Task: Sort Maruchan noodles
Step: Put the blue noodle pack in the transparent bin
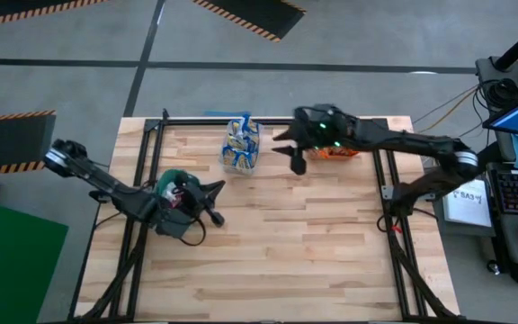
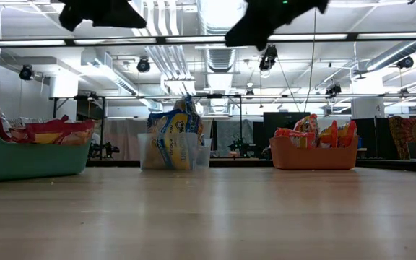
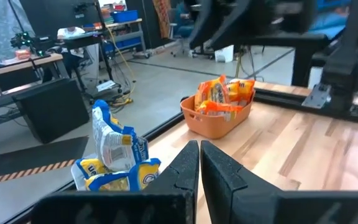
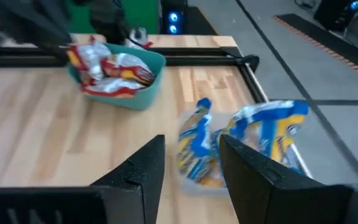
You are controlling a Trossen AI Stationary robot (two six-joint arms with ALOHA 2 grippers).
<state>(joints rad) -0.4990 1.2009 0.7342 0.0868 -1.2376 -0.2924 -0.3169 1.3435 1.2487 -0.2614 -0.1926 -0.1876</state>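
Observation:
The noodle packets sit sorted in three bins. Blue-and-yellow packets (image 1: 239,139) (image 4: 266,134) stand upright in a clear bin (image 2: 170,153) at the table's far middle. Orange-red packets (image 3: 222,93) fill an orange bin (image 2: 313,155) at the far right. Red-and-white packets (image 4: 114,71) lie in a teal bin (image 2: 27,160) at the left. My right gripper (image 1: 289,150) (image 4: 191,158) hangs open in the air between the clear and orange bins, empty. My left gripper (image 1: 215,202) (image 3: 199,155) hovers shut and empty just right of the teal bin (image 1: 171,178).
A black metal frame (image 1: 380,171) runs along the table's left, right and far edges. The wooden tabletop (image 1: 286,252) stretches bare from the middle to the near edge. In the low view both arms (image 2: 266,18) hang high above the table.

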